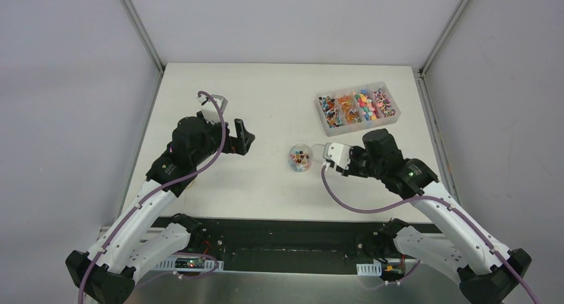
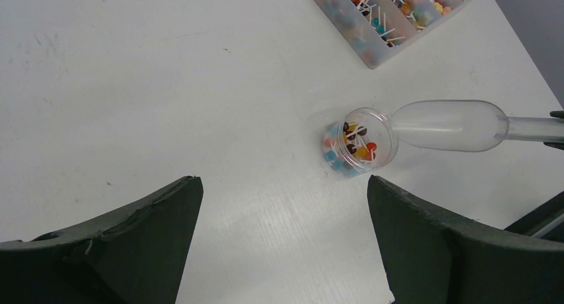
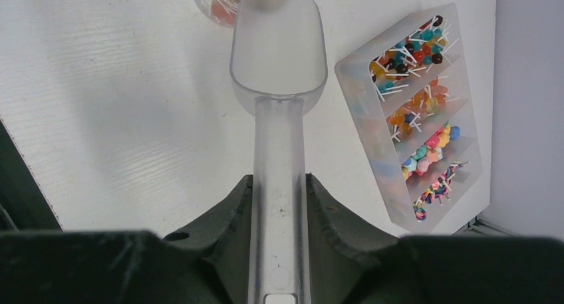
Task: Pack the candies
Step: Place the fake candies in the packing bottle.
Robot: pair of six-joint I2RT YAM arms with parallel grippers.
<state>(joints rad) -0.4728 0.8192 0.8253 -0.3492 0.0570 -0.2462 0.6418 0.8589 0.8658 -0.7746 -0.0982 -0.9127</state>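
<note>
Top camera is looking down from above and behind the arm bases, jar (image 1: 300,157) near centre. Left wrist camera is viewing the jar from well off; right wrist camera is sitting close. All are sharing jar and divided box (image 1: 358,107) behind it.

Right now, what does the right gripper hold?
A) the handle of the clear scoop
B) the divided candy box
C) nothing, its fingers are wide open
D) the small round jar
A: in the right wrist view the right gripper is closed on the handle of the clear scoop, whose bowl points at the jar.
</note>
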